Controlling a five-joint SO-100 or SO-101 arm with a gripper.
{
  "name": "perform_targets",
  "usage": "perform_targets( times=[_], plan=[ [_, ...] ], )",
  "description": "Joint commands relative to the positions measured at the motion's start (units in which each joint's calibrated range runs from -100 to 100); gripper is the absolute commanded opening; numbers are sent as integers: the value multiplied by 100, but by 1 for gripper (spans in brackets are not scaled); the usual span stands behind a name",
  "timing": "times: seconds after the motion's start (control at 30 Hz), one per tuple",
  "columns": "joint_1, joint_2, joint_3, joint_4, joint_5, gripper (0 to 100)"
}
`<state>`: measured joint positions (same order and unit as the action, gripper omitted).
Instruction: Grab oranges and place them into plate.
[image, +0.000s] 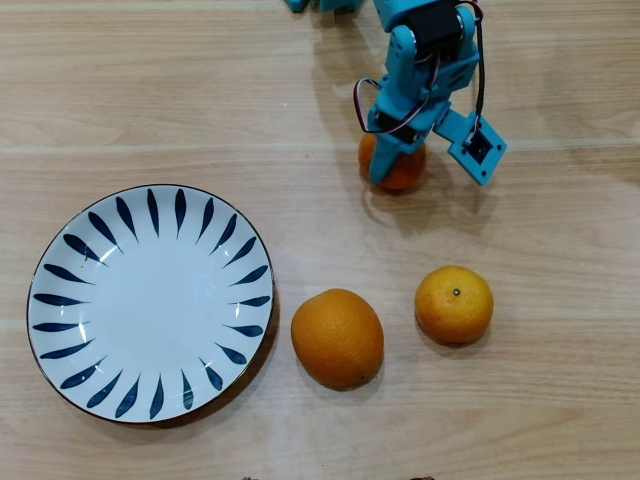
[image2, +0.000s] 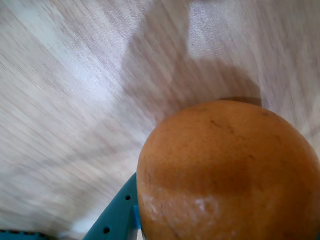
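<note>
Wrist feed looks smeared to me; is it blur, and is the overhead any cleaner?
Wrist view: the wood-grain table streaks with motion blur, while the small deep-orange fruit stays fairly sharp under a dark shadow. Overhead view: sharp, evenly lit, soft shadows, mild sheen on the blue-stroked white plate.

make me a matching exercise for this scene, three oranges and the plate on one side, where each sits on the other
Things:
1. large oval orange
2. yellower orange with stem dot
3. deep orange one
4. plate

Places, overhead view:
A. under the gripper
B. far left, empty
C. just right of the plate
D. furthest right of the lower row

Pairs: 1-C, 2-D, 3-A, 4-B
</note>
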<state>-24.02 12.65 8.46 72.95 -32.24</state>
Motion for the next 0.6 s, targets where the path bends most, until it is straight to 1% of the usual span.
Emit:
perform_targets(
  times=[0.0, 0.2, 0.3, 0.47, 0.57],
  plan=[
    [23, -40, -243, -37, -43, 20],
    [39, -141, -325, 32, -7, 20],
    [168, -471, -642, 49, 19, 20],
    [531, -1544, -932, 14, 343, 20],
    [1095, -2246, -977, -175, 636, 20]
  ],
)
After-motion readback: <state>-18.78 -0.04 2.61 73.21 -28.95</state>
